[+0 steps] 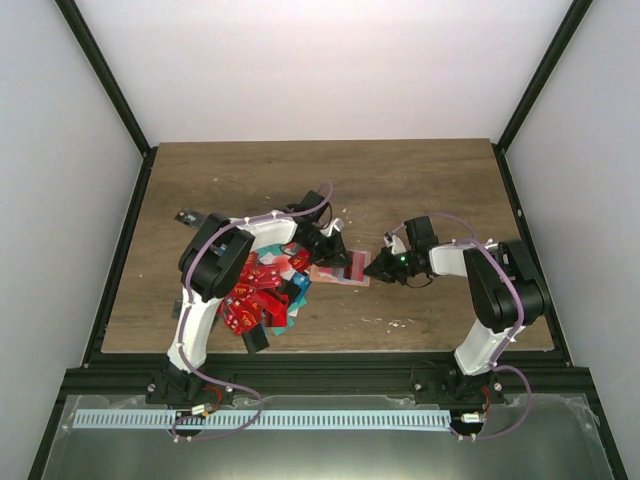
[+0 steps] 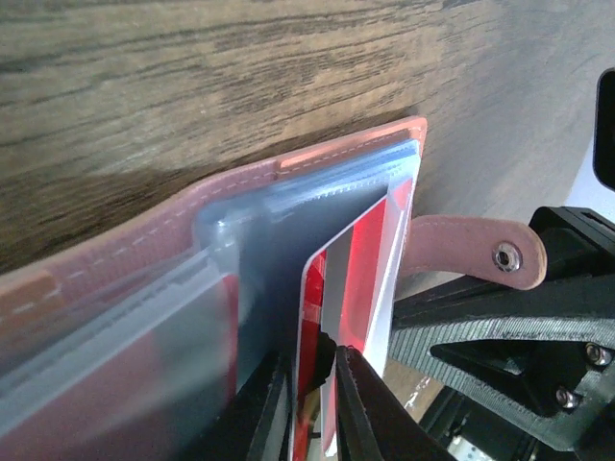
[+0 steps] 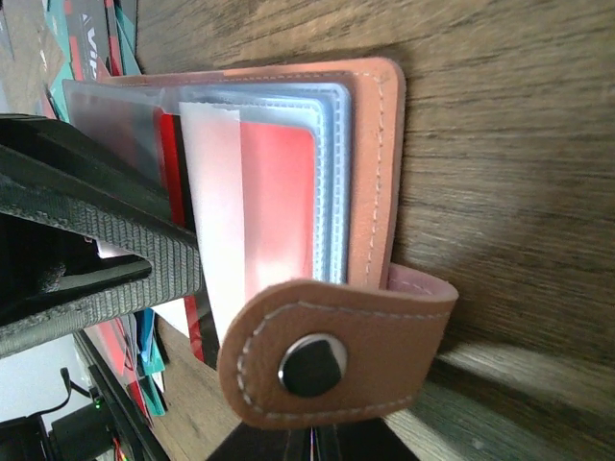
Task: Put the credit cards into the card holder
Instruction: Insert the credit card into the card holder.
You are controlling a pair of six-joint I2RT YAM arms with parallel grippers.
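Holder (image 1: 340, 271) lies open at mid-surface (image 1: 430, 180), between my claws. My left claw (image 2: 312, 408) is slightly open around a red-and-white card (image 2: 363, 274) standing among the clear sleeves (image 2: 264, 254). My right claw (image 1: 375, 268) is clenched at the strap (image 3: 375, 341). Loose cards (image 1: 255, 295) are heaped to the left.

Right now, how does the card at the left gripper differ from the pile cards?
The card sits at the left gripper, partly inside the card holder; the pile cards lie loose, overlapping, on the table. The card is red and white; the pile cards add teal. Both: thin rectangles.
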